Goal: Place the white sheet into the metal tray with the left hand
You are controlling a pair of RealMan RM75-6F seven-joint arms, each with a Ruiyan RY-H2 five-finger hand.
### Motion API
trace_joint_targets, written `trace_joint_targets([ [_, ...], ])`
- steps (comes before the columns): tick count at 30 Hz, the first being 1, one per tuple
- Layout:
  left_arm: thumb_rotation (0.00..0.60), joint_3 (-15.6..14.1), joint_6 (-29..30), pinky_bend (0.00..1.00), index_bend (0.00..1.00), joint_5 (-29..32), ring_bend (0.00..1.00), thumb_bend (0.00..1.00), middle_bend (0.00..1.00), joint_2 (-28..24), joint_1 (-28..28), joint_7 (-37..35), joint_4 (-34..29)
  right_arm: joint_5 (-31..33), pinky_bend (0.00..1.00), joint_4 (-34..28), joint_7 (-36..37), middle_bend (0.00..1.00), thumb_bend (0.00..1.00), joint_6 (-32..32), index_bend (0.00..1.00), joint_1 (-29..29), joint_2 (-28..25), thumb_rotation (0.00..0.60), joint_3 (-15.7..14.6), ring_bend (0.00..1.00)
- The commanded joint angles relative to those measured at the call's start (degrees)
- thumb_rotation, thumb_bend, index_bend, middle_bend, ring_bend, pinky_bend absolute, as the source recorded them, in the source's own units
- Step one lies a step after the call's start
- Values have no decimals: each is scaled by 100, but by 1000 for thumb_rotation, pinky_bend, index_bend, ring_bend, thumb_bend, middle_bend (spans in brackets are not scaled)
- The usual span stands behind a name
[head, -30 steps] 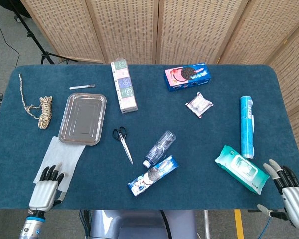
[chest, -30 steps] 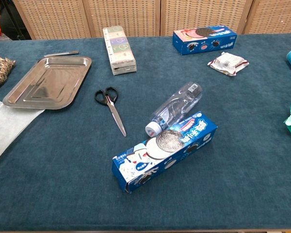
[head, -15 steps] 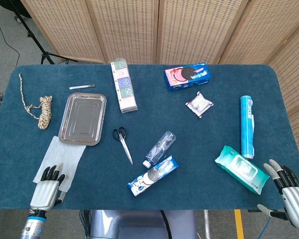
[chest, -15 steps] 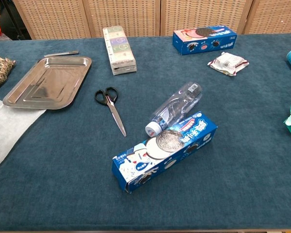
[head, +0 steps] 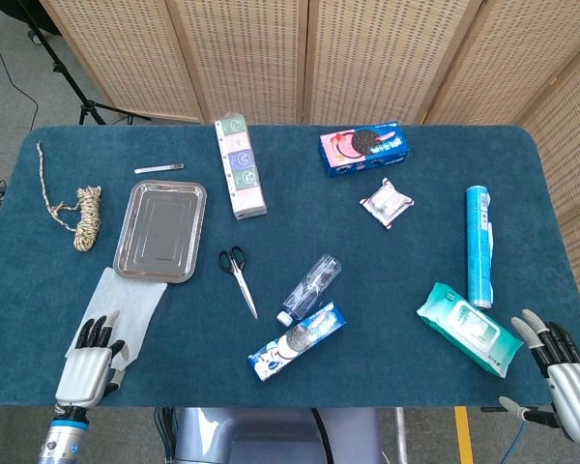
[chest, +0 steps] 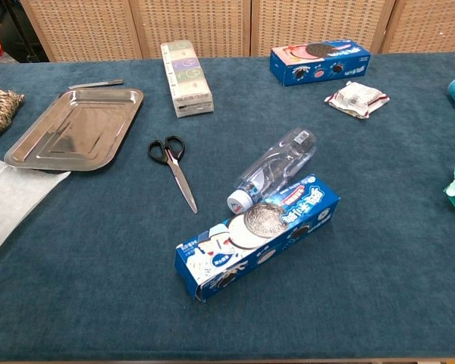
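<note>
White sheet (head: 124,304) lies flat on the blue table (head: 367,261) at its near left corner, its far edge tucked just under the near rim of the metal tray (head: 161,230). The left hand (head: 87,360) rests over the sheet's near corner at the table edge, fingertips on the paper; whether it pinches the sheet or only touches it cannot be told. At the near right edge the right hand (head: 559,371) sits with fingers spread apart, holding nothing, just beside a teal wipes pack (head: 467,327).

Toward the middle of the near half, a blue cookie box (chest: 258,235) lies tilted, touching the cap end of a clear plastic bottle (chest: 275,167) lying on its side. Black-handled scissors (chest: 174,168) lie closed between the bottle and the tray. A blue tube (head: 478,245) lies lengthwise along the right side.

Left of the tray sits a coil of rope (head: 83,217). Beyond the tray lies a small metal strip (head: 159,169). A long pack of tissues (head: 240,165) stretches away beside the tray's right side. Farther right are a small silver snack packet (head: 387,202) and a second cookie box (head: 364,147).
</note>
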State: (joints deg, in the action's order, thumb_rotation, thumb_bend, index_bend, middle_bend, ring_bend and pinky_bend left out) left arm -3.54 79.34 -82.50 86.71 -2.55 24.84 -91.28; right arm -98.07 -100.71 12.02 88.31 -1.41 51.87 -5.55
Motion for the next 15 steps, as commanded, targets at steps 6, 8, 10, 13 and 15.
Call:
trace_joint_targets([
  [6, 600, 12, 97, 0, 603, -82, 0, 438, 0, -64, 2, -25, -116, -3, 0, 6, 18, 0, 0, 13, 0, -4, 0, 600, 3, 0],
  [8, 600, 14, 116, 0, 606, -98, 0, 438, 0, -79, 2, -23, -140, -6, 0, 8, 20, 0, 0, 15, 0, -5, -2, 600, 2, 0],
  [10, 600, 43, 191, 0, 611, -148, 0, 439, 0, -111, 3, -30, -196, -9, 0, 8, 24, 0, 0, 19, 0, -6, -2, 600, 1, 0],
  [13, 600, 81, 271, 0, 618, -195, 0, 438, 0, -178, 2, -35, -283, -9, 0, 8, 30, 0, 0, 25, 0, -9, -6, 600, 2, 0],
  [15, 600, 148, 350, 0, 620, -214, 0, 438, 0, -245, -6, -32, -356, -5, 0, 12, 45, 0, 0, 33, 0, -12, -9, 600, 4, 0],
])
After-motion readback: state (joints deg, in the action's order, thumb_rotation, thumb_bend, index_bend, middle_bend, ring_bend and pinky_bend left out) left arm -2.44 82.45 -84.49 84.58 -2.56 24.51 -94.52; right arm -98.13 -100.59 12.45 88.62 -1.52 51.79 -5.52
